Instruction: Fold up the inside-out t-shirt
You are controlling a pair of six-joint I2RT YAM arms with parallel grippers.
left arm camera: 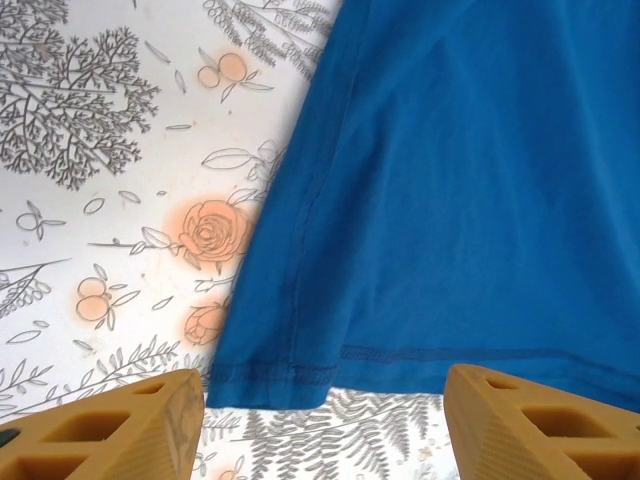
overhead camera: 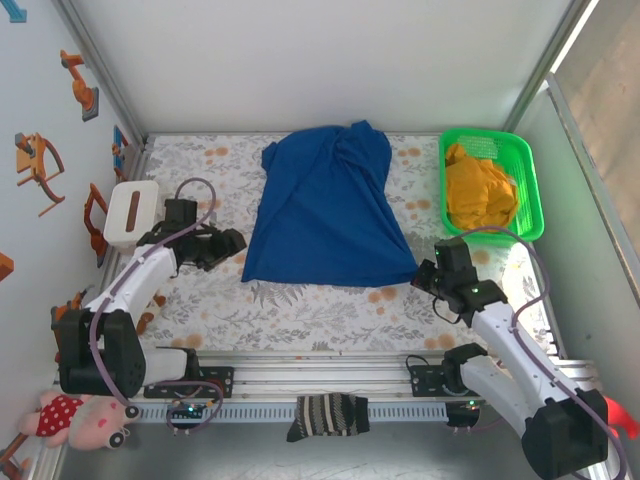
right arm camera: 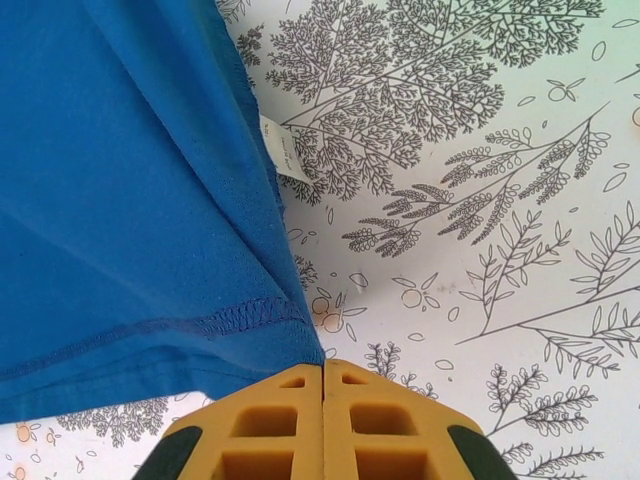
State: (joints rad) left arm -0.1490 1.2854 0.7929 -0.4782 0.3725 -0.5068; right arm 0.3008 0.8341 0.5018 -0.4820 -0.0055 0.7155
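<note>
t-shirt [overhead camera: 325, 215] flat on desk [overhead camera: 300, 305] for fold | L jaws released nr hem | R jaws clenched at corner

Readable words: none that I can make out.
Tag [right arm camera: 283, 150]: a small white tag sewn into the side seam of the blue t-shirt [right arm camera: 120, 200], lying on the bench ahead of my right pincer [right arm camera: 323, 368].
Tag print: too small and blurred to read from my right wrist.
</note>
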